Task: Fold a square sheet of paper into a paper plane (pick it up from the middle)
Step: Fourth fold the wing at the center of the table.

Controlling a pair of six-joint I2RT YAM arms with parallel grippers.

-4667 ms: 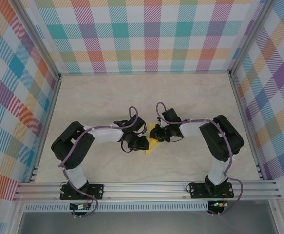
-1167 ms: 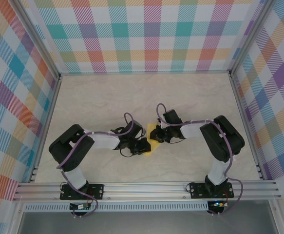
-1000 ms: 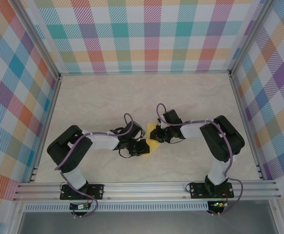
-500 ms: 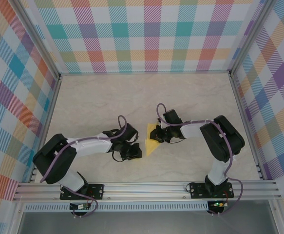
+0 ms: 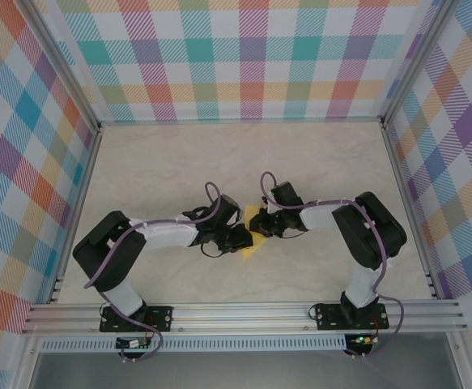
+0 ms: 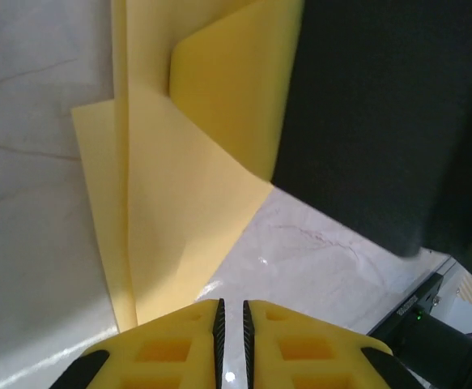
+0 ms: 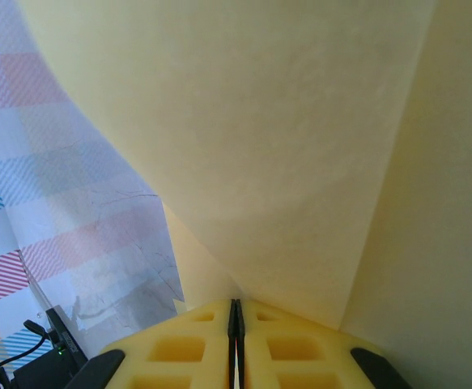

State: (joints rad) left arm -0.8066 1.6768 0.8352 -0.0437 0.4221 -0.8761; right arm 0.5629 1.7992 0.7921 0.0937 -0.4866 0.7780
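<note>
Mid-fold, just to the near side of the tabletop's [image 5: 179, 162] centre: the square sheet of paper [image 5: 252, 247], bright yellow and already creased into overlapping layers with a diagonal flap, lies partly on the tabletop and partly lifted off it. The right end effector [image 7: 236, 306], right of the tabletop's centre, is clenched on a raised flap of the sheet. The left end effector [image 6: 231, 306], left of centre and low over the tabletop, has its fingers all but together with nothing between them, beside the sheet's near tip. The dart shape looks some way off. The next move probably calls for laying the flap flat edge to edge while pinning the sheet, which could slide. The tabletop is pale, marble-patterned and glossy; plaid walls [image 5: 252, 57] rise from its far, left and right edges.
</note>
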